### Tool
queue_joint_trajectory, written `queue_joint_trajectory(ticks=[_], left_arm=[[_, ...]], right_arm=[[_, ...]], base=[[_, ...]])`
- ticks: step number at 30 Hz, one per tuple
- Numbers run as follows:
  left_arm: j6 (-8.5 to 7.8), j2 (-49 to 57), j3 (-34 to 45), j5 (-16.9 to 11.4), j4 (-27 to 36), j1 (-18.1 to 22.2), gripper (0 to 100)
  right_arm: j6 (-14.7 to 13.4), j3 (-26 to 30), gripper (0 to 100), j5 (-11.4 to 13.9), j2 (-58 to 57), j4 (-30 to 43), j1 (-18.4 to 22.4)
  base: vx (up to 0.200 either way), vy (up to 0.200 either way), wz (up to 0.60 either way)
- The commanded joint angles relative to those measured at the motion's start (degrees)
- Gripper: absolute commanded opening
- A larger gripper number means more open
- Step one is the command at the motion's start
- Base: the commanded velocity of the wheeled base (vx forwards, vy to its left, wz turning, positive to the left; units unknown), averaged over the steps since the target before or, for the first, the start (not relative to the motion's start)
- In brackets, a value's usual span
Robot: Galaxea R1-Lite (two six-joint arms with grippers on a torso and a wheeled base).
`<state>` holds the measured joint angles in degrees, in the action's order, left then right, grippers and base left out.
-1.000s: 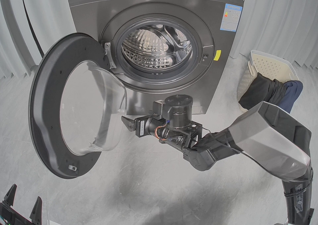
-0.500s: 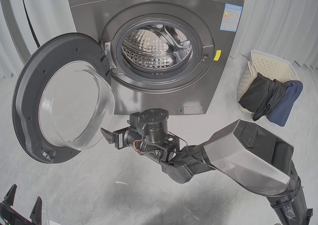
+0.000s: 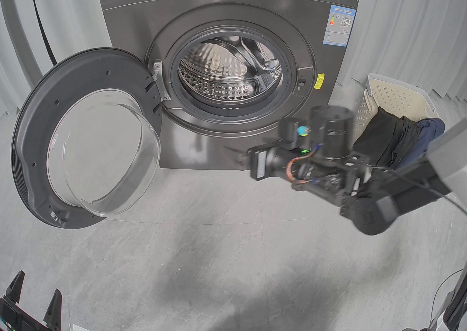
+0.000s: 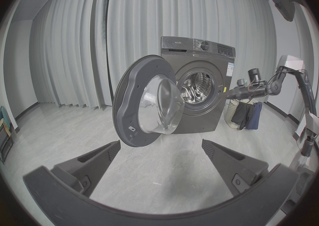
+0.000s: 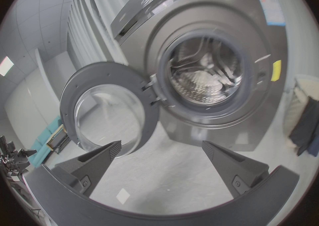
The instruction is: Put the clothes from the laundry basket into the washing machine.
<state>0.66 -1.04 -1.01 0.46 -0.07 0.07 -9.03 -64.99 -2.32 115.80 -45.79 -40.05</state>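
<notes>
The grey washing machine (image 3: 228, 1) stands with its round door (image 3: 82, 137) swung wide to the left, and the steel drum (image 3: 228, 74) holds nothing. At the machine's right, a white laundry basket (image 3: 399, 96) stands upright with a black garment (image 3: 389, 135) and a blue one (image 3: 430, 130) hanging over its rim. My right gripper (image 3: 237, 154) hovers in front of the machine's lower right, left of the basket; in its wrist view it (image 5: 160, 143) is open and holds nothing. Low at the near left, my left gripper (image 3: 34, 293) is open and holds nothing.
Pale curtains hang behind and beside the machine. The grey tiled floor (image 3: 194, 249) in front is bare. The open door (image 4: 139, 103) juts out over the floor to the machine's left.
My right arm has swung from the door's edge to the right, toward the basket. The door has swung further open to the left. The left gripper has stayed put.
</notes>
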Motion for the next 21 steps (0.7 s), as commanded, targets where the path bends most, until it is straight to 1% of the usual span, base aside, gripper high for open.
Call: queue_joint_trajectory(ticks=[1, 5, 6, 7, 8, 11, 13, 14, 15, 16, 19, 20, 21], left_arm=[[0.04, 0.95, 1.01, 0.06, -0.01, 0.01, 100], [0.04, 0.95, 1.01, 0.06, -0.01, 0.01, 100], [0.04, 0.95, 1.01, 0.06, -0.01, 0.01, 100], [0.04, 0.95, 1.01, 0.06, -0.01, 0.01, 100], [0.04, 0.95, 1.01, 0.06, -0.01, 0.01, 100], [0.04, 0.95, 1.01, 0.06, -0.01, 0.01, 100], [0.04, 0.95, 1.01, -0.02, -0.01, 0.01, 100], [0.04, 0.95, 1.01, -0.02, -0.01, 0.01, 100], [0.04, 0.95, 1.01, 0.06, -0.01, 0.01, 100], [0.04, 0.95, 1.01, 0.06, -0.01, 0.01, 100], [0.04, 0.95, 1.01, 0.06, -0.01, 0.01, 100], [0.04, 0.95, 1.01, -0.02, -0.01, 0.01, 100], [0.40, 0.95, 1.01, -0.02, -0.01, 0.01, 100]], right_arm=[[3.94, 20.08, 100, 0.47, -26.33, -0.09, 12.01], [4.02, 30.62, 100, 0.65, -36.17, -0.18, 15.09], [4.02, 30.62, 100, 0.65, -36.17, -0.18, 15.09], [4.02, 34.58, 100, 0.65, -40.12, -0.27, 15.88], [4.02, 37.21, 100, 0.56, -43.20, -0.27, 16.32], [3.85, 41.96, 100, 0.56, -49.97, -0.18, 17.19], [3.41, 44.07, 100, 0.56, -53.57, 0.17, 18.78], [3.41, 44.07, 100, 0.56, -53.57, 0.17, 18.78], [3.41, 46.97, 100, 0.73, -57.88, 0.61, 21.06], [3.41, 47.94, 100, 0.82, -59.11, 0.61, 21.68], [3.41, 53.91, 100, 0.82, -65.88, 0.61, 25.02], [3.41, 54.62, 100, 0.82, -66.67, 0.70, 25.46], [3.50, 57.08, 100, 0.82, -69.22, 0.70, 26.95]], base=[[0.000, 0.000, 0.00], [0.000, 0.000, 0.00], [0.000, 0.000, 0.00], [0.000, 0.000, 0.00], [0.000, 0.000, 0.00], [0.000, 0.000, 0.00], [0.000, 0.000, 0.00], [0.000, 0.000, 0.00], [0.000, 0.000, 0.00], [0.000, 0.000, 0.00], [0.000, 0.000, 0.00], [0.000, 0.000, 0.00], [0.000, 0.000, 0.00]])
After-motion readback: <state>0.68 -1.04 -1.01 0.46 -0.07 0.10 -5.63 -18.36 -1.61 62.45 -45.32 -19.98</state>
